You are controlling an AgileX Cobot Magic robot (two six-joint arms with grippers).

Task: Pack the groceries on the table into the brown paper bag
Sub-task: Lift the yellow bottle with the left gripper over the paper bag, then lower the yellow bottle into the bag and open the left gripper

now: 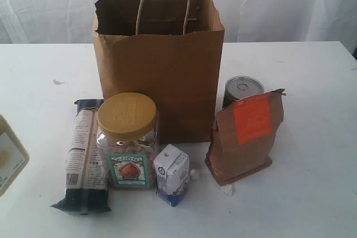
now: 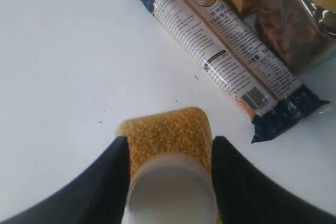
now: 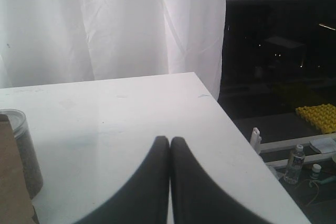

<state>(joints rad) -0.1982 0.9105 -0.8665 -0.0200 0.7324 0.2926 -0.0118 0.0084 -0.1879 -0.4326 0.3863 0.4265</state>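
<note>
One grain jar (image 2: pixel 167 124), left of the bag (image 1: pixel 162 76), sits clamped in my left pincer (image 2: pixel 169 145) — for lifting in, I reckon; my right pincer (image 3: pixel 170 140) idles, tips together.

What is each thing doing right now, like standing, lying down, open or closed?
brown paper bag, standing, top open.
nut jar, standing, lid on.
long packet, lying flat, sealed.
small carton, standing, closed.
brown pouch, standing, top folded shut.
tin can, standing, unopened.
yellow-grain jar, cap on.
left tool, either side of that jar; grip unclear.
right tool, shut, empty.
</note>
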